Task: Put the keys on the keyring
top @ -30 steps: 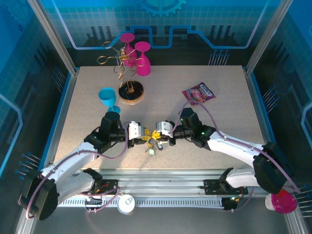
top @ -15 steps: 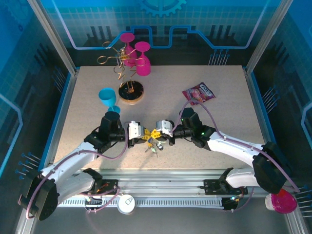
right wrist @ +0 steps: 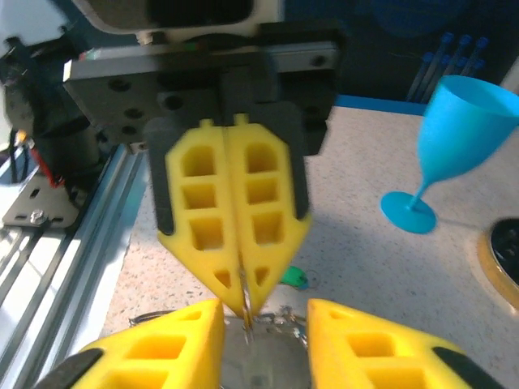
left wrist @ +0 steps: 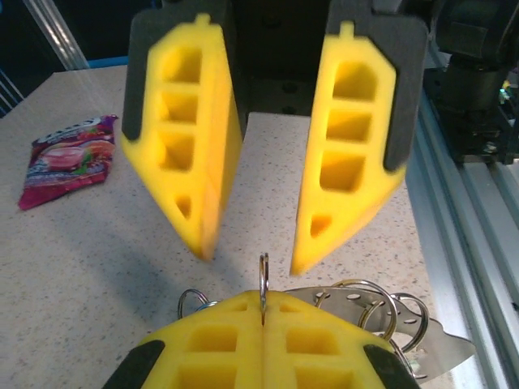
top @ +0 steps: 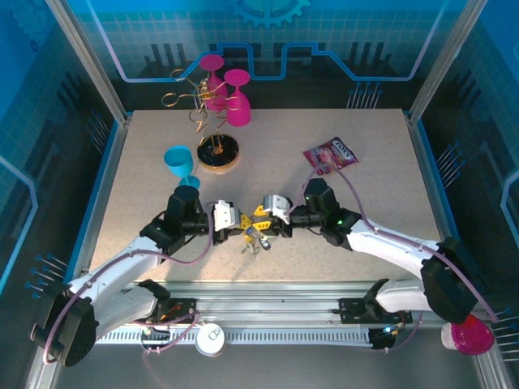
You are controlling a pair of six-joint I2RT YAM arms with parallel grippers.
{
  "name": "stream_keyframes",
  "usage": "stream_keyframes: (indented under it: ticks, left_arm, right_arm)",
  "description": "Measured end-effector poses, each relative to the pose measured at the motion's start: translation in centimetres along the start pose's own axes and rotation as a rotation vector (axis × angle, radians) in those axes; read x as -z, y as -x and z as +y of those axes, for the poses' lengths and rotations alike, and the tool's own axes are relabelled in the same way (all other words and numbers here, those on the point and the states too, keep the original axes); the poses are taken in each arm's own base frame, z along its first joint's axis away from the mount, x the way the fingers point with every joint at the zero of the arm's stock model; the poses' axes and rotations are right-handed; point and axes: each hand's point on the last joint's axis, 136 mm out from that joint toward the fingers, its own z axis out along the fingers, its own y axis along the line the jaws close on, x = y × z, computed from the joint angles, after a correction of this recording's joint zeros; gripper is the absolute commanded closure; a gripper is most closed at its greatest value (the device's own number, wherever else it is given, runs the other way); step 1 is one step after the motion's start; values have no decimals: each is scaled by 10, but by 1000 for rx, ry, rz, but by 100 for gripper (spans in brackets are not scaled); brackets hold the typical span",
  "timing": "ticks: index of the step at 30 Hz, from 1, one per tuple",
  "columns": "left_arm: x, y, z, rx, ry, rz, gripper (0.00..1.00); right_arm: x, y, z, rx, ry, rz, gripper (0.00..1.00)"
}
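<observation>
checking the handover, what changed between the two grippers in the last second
The left gripper closed fully on the keyring. The right gripper opened, releasing it, and seems to have drawn back slightly. The keys hang under the ring much as before. The blue cup, snack packet and wire stand stayed put.

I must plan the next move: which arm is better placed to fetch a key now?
Right: the right end effector stands open and free, facing the keyring, whereas the left end effector is shut on that keyring and probably must hold it.
</observation>
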Motion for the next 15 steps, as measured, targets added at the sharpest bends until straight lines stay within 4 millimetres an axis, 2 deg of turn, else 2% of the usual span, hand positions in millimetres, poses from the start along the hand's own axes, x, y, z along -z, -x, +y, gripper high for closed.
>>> stream_keyframes:
  ticks: [4, 7, 11, 13, 15]
  left_arm:
    - [6, 7, 6, -28, 53, -4, 100]
    - [11, 9, 16, -27, 121, 8, 100]
    - [17, 11, 35, 0, 236, 20, 100]
    - [20, 11, 44, 13, 291, 27, 100]
    - [22, 7, 53, 39, 343, 45, 100]
  right_arm:
    - [31, 8, -33, -58, -173, -7, 61]
    - [46, 12, -42, -82, -254, 8, 63]
    - [48, 1, -40, -138, -284, 74, 65]
    - [41, -4, -28, -147, -257, 112, 64]
    - [31, -4, -8, -138, -198, 127, 64]
